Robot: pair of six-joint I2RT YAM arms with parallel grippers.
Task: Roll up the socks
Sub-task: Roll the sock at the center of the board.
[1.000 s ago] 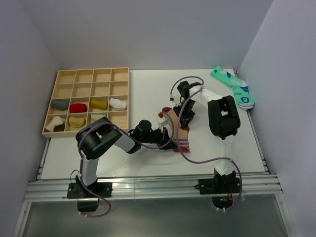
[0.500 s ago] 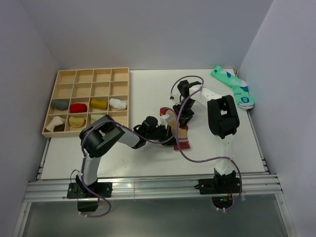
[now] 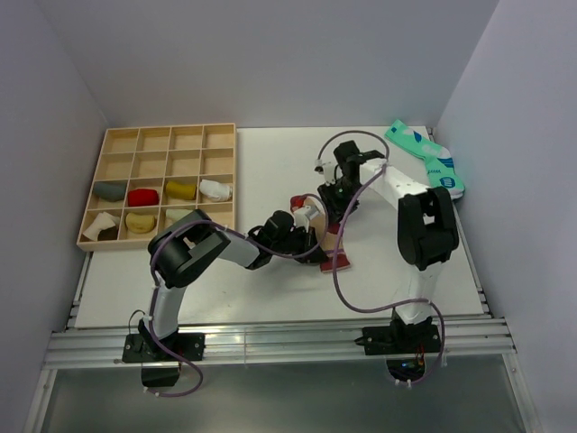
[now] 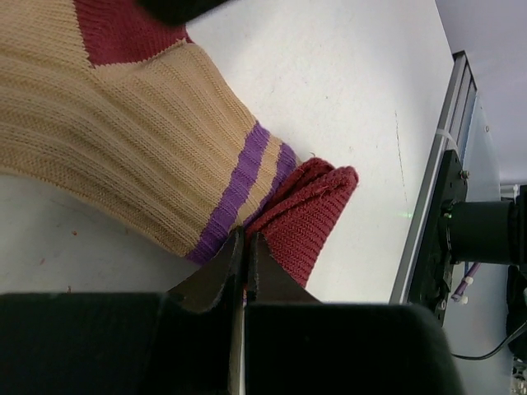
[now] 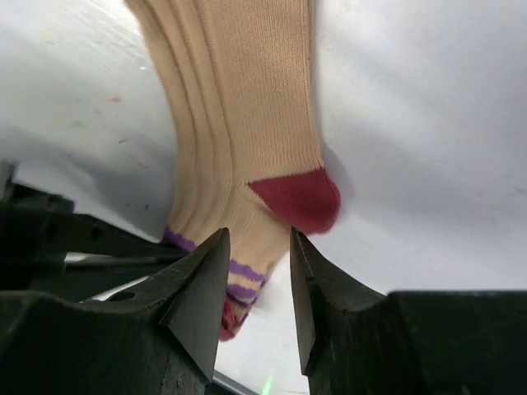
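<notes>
A tan sock (image 3: 317, 219) with maroon toe, heel and a purple-striped cuff lies mid-table, partly folded, between both arms. In the left wrist view the tan sock (image 4: 123, 140) fills the upper left, its maroon cuff (image 4: 309, 210) bunched beside the stripes. My left gripper (image 3: 305, 238) (image 4: 244, 238) is shut, its tips pinching the cuff's edge. My right gripper (image 3: 335, 200) (image 5: 257, 247) hovers open just over the sock's leg (image 5: 239, 123), close to the maroon heel (image 5: 300, 202), with nothing between its fingers.
A wooden compartment tray (image 3: 165, 127) at the back left holds several rolled socks. A teal and white pair (image 3: 428, 161) lies at the back right corner. The table's metal front rail (image 4: 436, 189) runs in front of the cuff.
My right gripper has opened and its arm has swung to the right. My left gripper has slid right and further onto the sock, which has bunched up more.
</notes>
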